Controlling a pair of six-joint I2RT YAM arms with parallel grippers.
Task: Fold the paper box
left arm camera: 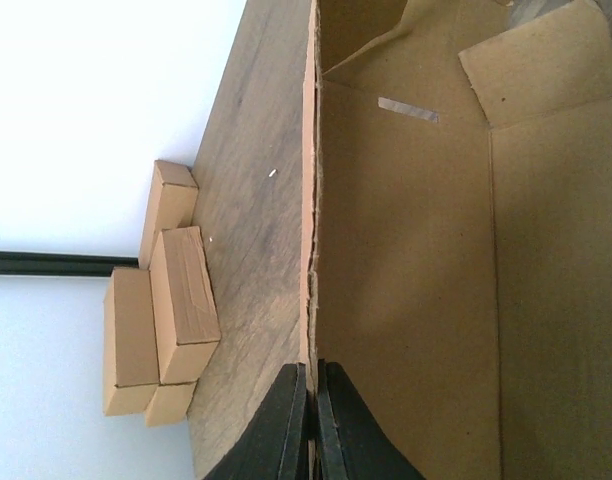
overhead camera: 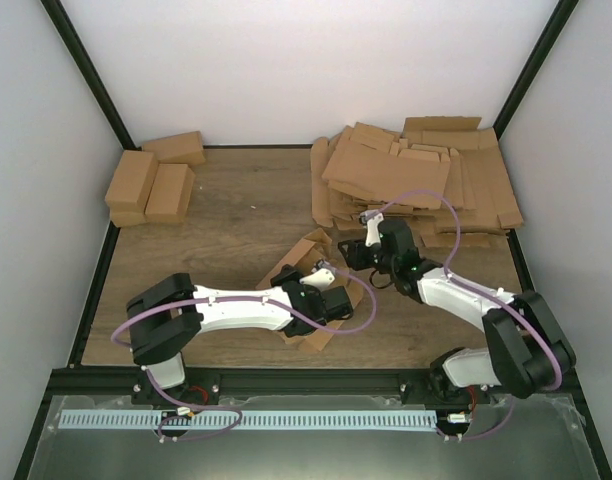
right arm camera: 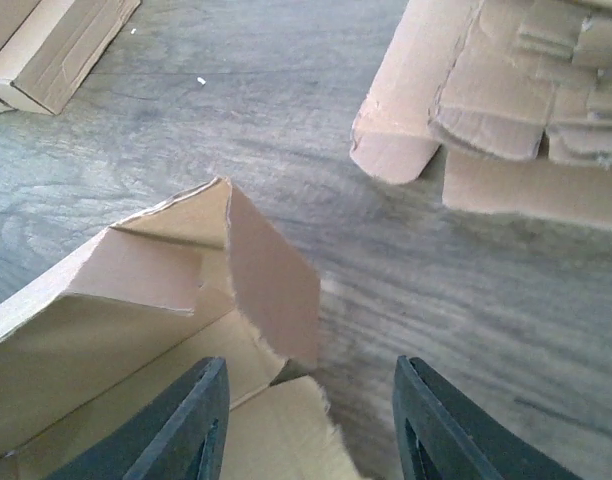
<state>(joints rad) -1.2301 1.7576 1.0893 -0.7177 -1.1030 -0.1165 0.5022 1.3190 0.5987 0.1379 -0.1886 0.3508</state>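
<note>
Farthest to the left, a cluster of closed cardboard boxes point(overhead camera: 151, 185) is seen at the far left corner of the wooden table point(overhead camera: 236, 225). Nearer the middle, the left gripper point(overhead camera: 308, 282) is laid low over the table, and the left wrist view shows its fingers point(left arm camera: 286, 420) pressed together on the thin upright wall of the paper box point(overhead camera: 304, 255), so that the wall's edge is pinched between them. The box is found at the centre of the table, partly formed, with its inside open and its flaps spread. Just to its right, the right gripper point(overhead camera: 352, 256) is held close to the box with its fingers point(right arm camera: 196, 420) partly open and nothing clamped; in the right wrist view a raised flap point(right arm camera: 271, 280) is seen standing ahead of the gap, nearer the left-hand finger. At the far right, a loose stack of flat cardboard blanks point(overhead camera: 416, 175) is piled against the back corner.
</note>
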